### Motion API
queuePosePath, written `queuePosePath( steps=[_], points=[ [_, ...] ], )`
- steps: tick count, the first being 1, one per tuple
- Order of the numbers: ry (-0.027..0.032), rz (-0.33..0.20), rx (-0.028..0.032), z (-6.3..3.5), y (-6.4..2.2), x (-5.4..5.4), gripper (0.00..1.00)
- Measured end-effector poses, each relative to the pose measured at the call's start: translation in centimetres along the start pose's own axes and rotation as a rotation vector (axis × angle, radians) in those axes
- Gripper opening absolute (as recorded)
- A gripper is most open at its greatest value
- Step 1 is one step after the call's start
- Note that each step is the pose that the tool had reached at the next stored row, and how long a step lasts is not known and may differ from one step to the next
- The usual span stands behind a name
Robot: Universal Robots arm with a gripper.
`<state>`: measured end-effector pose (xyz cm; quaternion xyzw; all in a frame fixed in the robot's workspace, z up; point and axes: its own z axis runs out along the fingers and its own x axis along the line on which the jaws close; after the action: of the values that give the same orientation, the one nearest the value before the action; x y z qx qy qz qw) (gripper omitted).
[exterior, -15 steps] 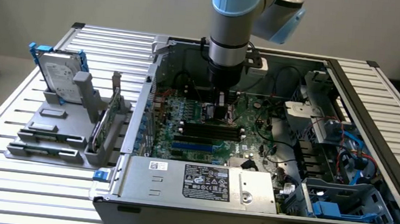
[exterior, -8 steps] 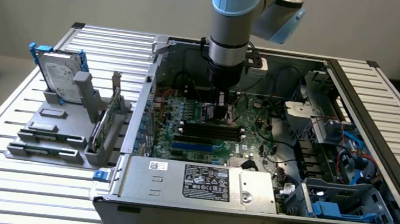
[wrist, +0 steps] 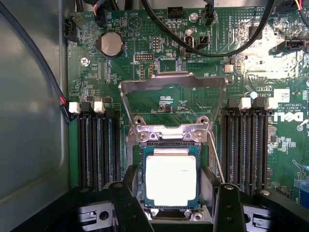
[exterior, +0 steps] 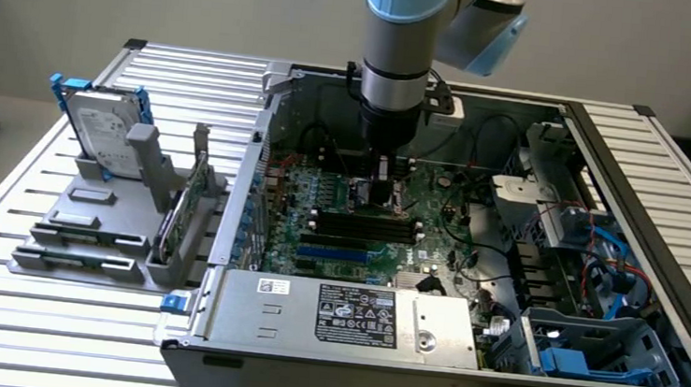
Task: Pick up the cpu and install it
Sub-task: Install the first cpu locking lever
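The cpu (wrist: 171, 181), a flat square chip with a shiny silver top and a green rim, lies flat in the socket on the green motherboard (wrist: 270, 82). The socket's metal load plate (wrist: 173, 84) stands flipped up behind it. My gripper (wrist: 173, 189) is open, with one dark finger (wrist: 124, 205) on each side of the chip and a gap showing at the other finger (wrist: 227, 205). In the exterior view the gripper (exterior: 384, 180) reaches down into the open computer case (exterior: 648, 164), over the middle of the board, and hides the chip.
Black memory slots (wrist: 99, 145) flank the socket on both sides. Black cables (wrist: 217, 43) loop over the board beyond the load plate. A hard drive in a blue frame (exterior: 107, 130) stands on a grey holder at the exterior view's left. The power supply (exterior: 348, 316) sits at the case's front.
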<state>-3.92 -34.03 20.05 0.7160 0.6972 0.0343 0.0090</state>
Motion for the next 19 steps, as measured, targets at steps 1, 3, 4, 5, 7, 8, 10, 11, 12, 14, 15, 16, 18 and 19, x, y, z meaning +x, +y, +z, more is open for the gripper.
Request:
queuePosePath(
  steps=[1, 3, 4, 5, 7, 8, 10, 11, 12, 14, 15, 16, 18, 19],
  points=[
    [-0.0001, 0.0, 0.0, -0.08, -0.03, 0.0, 0.62],
    [0.0, 0.0, 0.0, -0.19, -0.14, 0.0, 0.62],
    [0.0002, 0.001, 0.0, -0.26, -0.23, 0.0, 0.62],
    [0.0002, 0.001, 0.0001, -0.34, -0.35, 0.0, 0.62],
    [0.0005, 0.001, 0.0001, -0.5, -0.6, 0.0, 0.62],
    [0.0008, 0.001, 0.0001, -0.59, -0.71, 0.0, 0.62],
    [0.0012, 0.002, 0.0002, -0.77, -0.92, 0.0, 0.54],
    [0.0015, 0.002, 0.0002, -0.87, -1.01, 0.0, 0.47],
    [0.0017, 0.002, 0.0003, -0.96, -1.12, 0.0, 0.47],
    [0.0023, 0.002, 0.0006, -1.16, -1.4, 0.0, 0.42],
    [0.0028, 0.002, 0.0012, -1.27, -1.56, 0.0, 0.36],
    [0.0035, 0.003, 0.0023, -1.36, -1.72, 0.0, 0.3],
    [0.0055, 0.003, 0.0062, -1.53, -2.05, 0.0, 0.18],
    [0.0068, 0.003, 0.009, -1.61, -2.23, 0.0, 0.18]
  ],
)
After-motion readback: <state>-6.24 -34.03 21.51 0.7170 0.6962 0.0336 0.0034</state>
